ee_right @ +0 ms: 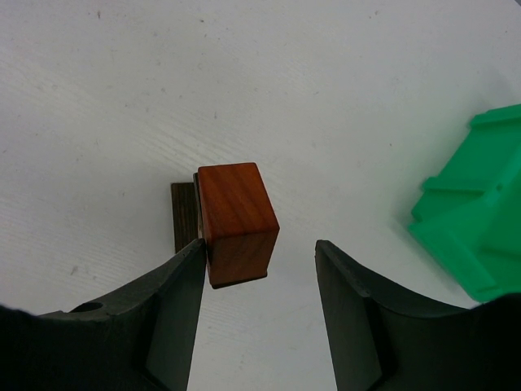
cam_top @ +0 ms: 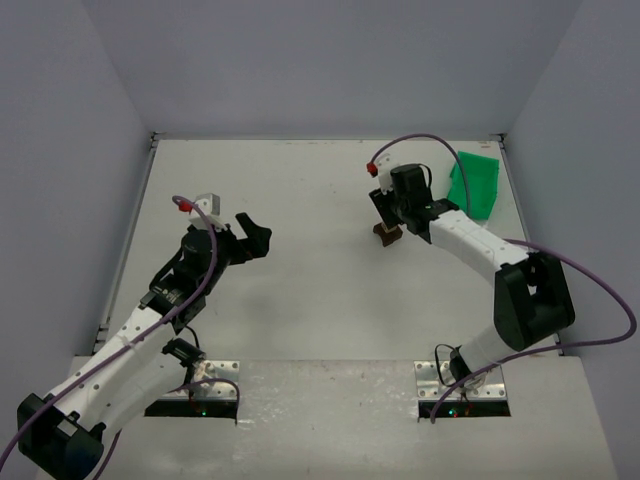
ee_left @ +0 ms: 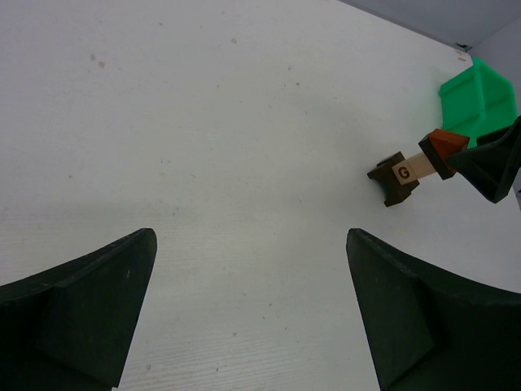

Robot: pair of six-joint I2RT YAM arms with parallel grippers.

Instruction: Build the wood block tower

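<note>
So the wood block tower (cam_top: 387, 234) is found on the table (cam_top: 300, 190), roughly at 2 o'clock from the middle in the top view. Three blocks can be counted from the left wrist view: a dark brown block (ee_left: 394, 184) at the base, a light tan block (ee_left: 411, 169) marked with a "G" on that, and a reddish-brown block (ee_left: 446, 147) on top.

In the right wrist view the top block is seen from above, with the dark one peeking out at its 9 o'clock. The tan one is hidden there.

The right gripper (ee_right: 259, 244) is parked right over the tower with its jaws apart. One finger (ee_right: 167, 318) is just beside the reddish block, maybe touching (hard to tell), while a clear gap is left to the other finger, so nothing is clamped.

A green bin (cam_top: 478, 185) is seen near the tower, at about 2 o'clock from it in the top view.

The left gripper (ee_left: 251, 244) is spread wide with nothing held, well apart from the tower at its 9 o'clock.
</note>
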